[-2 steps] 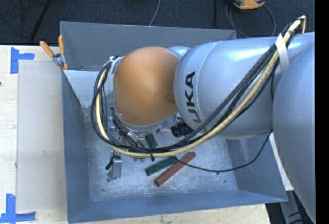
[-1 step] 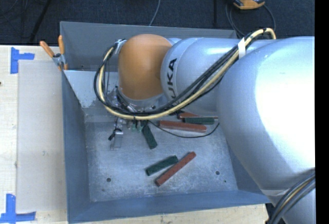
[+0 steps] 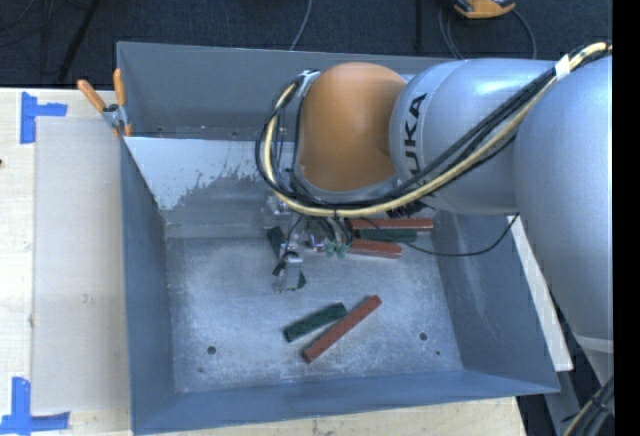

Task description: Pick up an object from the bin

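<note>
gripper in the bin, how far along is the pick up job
Done: the gripper is down in the bin, near the floor's middle. In hand: no grasp that I can confirm; the dark green bar and reddish-brown bar lie side by side on the floor, toward the near wall, and more bars lie by the arm. Left: grip one thing and lift it out.
</note>
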Robot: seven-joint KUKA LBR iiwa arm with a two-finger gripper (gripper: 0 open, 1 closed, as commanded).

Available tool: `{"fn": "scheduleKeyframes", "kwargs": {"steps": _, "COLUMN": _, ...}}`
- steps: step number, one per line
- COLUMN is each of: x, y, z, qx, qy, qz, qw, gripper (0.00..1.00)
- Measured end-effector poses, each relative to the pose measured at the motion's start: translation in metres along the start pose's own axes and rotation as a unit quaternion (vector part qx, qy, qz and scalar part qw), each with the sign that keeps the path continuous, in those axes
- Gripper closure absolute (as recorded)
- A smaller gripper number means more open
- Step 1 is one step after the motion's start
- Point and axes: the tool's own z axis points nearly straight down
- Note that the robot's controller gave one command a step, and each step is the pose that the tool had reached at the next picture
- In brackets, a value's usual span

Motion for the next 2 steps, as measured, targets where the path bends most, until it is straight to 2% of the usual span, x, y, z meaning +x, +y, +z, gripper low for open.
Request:
{"fn": "scheduleKeyframes", "kwargs": {"steps": 1, "x": -0.006, "y": -0.105, "z": 0.008, "qx": 0.001, "qy": 0.0002, "qz": 0.037, "qw": 0.9993, "gripper": 0.00}}
{"fn": "scheduleKeyframes", "kwargs": {"steps": 2, "x": -0.017, "y": -0.166, "z": 0.066, "qx": -0.001, "qy": -0.0015, "qz": -0.072, "qw": 0.9974, "gripper": 0.00}}
